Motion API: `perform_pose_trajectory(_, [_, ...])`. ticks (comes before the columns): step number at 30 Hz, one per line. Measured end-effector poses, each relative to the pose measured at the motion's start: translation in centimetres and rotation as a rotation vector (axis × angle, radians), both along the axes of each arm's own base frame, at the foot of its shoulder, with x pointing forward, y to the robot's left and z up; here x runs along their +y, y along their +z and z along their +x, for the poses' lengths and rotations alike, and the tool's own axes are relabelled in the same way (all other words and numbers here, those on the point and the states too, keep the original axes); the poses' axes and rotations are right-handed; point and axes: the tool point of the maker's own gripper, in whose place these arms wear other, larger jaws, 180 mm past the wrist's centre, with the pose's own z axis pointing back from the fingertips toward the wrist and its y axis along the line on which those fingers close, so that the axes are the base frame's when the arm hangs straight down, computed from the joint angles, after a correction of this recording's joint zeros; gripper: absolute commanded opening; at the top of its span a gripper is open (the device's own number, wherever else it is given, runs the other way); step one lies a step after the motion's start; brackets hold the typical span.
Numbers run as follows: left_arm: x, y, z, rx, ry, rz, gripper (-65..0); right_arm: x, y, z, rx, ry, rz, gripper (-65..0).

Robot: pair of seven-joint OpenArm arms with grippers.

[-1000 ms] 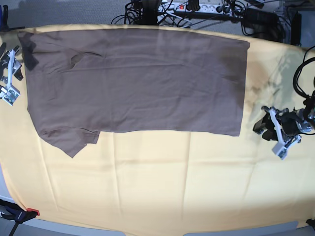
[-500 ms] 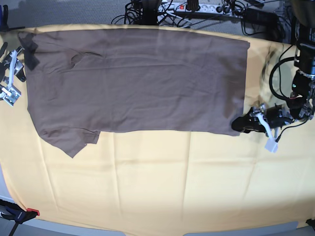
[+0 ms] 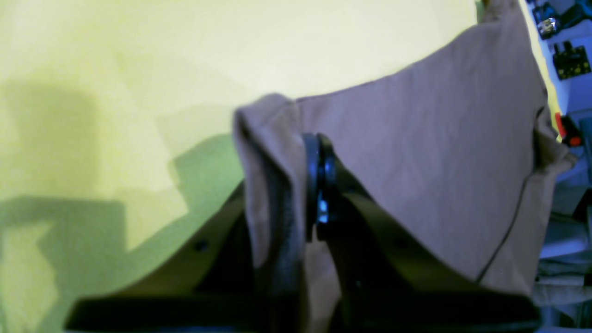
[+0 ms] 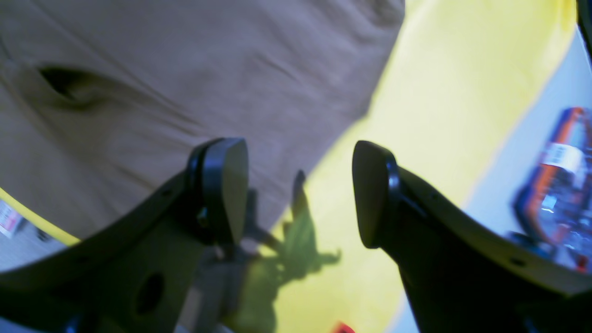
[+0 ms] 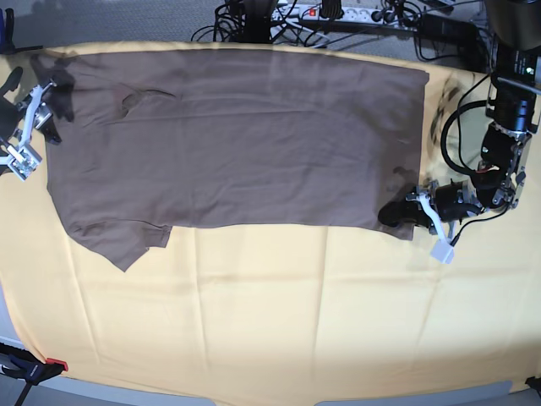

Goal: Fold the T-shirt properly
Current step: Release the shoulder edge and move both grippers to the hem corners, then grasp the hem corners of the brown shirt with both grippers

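my left wrist view is blurred, and my own dark arm fills its lower edge, hiding the t-shirt (image 3: 416, 152) hem beneath it. my left gripper (image 3: 319, 185) shows there with its jaws pressed together on a bunched fold of the t-shirt's corner; the cloth humps up in a soft ridge left of the jaws. in the base view that gripper (image 5: 397, 211) sits at the shirt's lower right corner, right of centre in the frame, and its tips are too small to read.

my right gripper (image 4: 298, 189) stands with jaws wide apart and nothing between them, hovering over the shirt's edge and the yellow cloth (image 4: 430, 115); its rounded black pads (image 4: 226, 185) look smooth and matte. in the base view it (image 5: 25, 127) is at the left edge of the frame, beside the shirt's upper left corner, partly cut off.

the t-shirt lies flat across the upper half of the base frame, taupe, soft, faintly creased, one sleeve pointing toward the lower left. the pale-yellow cloth (image 5: 270, 313) covers the tabletop, with fold lines. a blurred orange object at the right of the right wrist view i cannot identify.
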Motion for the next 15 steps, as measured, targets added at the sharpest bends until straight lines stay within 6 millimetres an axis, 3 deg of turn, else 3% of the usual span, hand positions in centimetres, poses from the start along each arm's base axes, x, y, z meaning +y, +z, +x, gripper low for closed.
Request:
perform_pose_trajectory(3, [0.1,0.3,0.4,-0.011,-0.007,0.020,-65.0,0.9,-0.2,0.2,-0.033,-0.020,0.063,-27.4])
perform_pose_trajectory(7, [0.3,0.4,0.7,-0.021,-0.006,0.032,-65.0,0.6,0.9,3.4,-0.157,-0.108,0.158,-27.4])
perform_pose_trajectory(11, [0.3,0.1,0.7,-0.026,-0.012,0.055,-65.0,-2.3,1.1,7.5,-0.250,-0.276,0.272,-27.4])
perform_pose_trajectory(15, [0.3,0.2,0.8,-0.029,-0.010,0.053,-65.0,-5.1,-1.0,11.0,-0.241,-0.409,0.417,-27.4])
